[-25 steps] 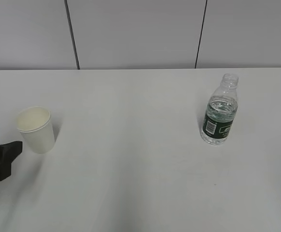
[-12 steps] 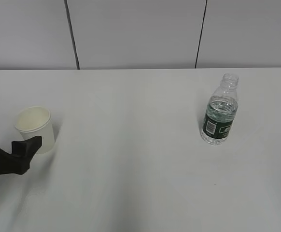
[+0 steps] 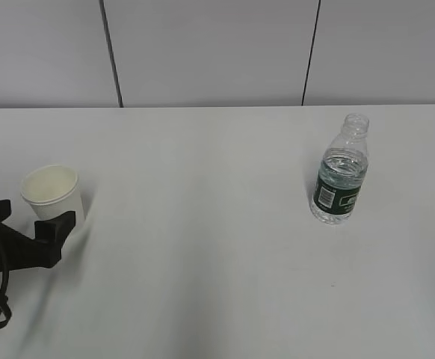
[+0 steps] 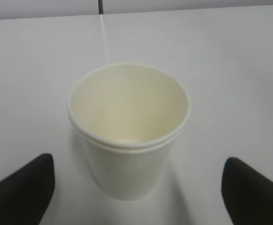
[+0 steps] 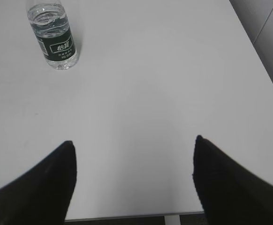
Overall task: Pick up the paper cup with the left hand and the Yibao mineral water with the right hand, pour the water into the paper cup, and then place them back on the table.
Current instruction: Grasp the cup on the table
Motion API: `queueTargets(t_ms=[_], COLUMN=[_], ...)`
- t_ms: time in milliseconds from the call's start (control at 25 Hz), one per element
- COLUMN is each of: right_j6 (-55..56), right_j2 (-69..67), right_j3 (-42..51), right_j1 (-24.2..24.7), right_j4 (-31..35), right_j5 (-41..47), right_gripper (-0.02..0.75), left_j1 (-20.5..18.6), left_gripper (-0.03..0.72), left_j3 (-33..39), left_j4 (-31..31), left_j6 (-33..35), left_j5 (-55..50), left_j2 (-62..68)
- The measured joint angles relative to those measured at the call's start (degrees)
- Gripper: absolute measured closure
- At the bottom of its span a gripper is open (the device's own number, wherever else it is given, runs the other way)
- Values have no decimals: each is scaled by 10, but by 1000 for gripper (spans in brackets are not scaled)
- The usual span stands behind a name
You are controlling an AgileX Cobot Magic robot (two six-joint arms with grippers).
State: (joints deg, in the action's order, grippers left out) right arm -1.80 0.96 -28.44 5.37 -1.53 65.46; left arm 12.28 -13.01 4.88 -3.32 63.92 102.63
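The cream paper cup stands upright at the left of the white table. My left gripper is open, with both black fingers just short of the cup and neither touching it. In the left wrist view the cup fills the middle, and the left gripper shows wide gaps on both sides of it. The Yibao bottle, with its green label and no cap, stands upright at the right. My right gripper is open and empty over the table's near edge, far from the bottle. The right gripper is out of the exterior view.
The table's right edge and near edge show in the right wrist view. A grey panelled wall stands behind the table.
My left gripper has moved in from the lower left to the cup, and its fingers are now just short of it. The cup and bottle have stayed about where they were.
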Motion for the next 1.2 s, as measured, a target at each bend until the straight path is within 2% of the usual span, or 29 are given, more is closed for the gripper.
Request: queueTargets(t_ms=[320, 720, 1200], right_j6=[0, 0, 0], right_j2=[0, 0, 0], right_j3=[0, 0, 0], right_j1=[0, 0, 0], right_j4=[0, 0, 0], right_j5=[0, 0, 0], right_gripper=[167, 167, 167], left_j1=[0, 0, 0], left_gripper=[34, 36, 66], left_j3=[-42, -94, -101], left_j4=[-7, -29, -32], left_j6=[0, 0, 0], left_j5=[13, 14, 15], left_j2=[75, 105, 105])
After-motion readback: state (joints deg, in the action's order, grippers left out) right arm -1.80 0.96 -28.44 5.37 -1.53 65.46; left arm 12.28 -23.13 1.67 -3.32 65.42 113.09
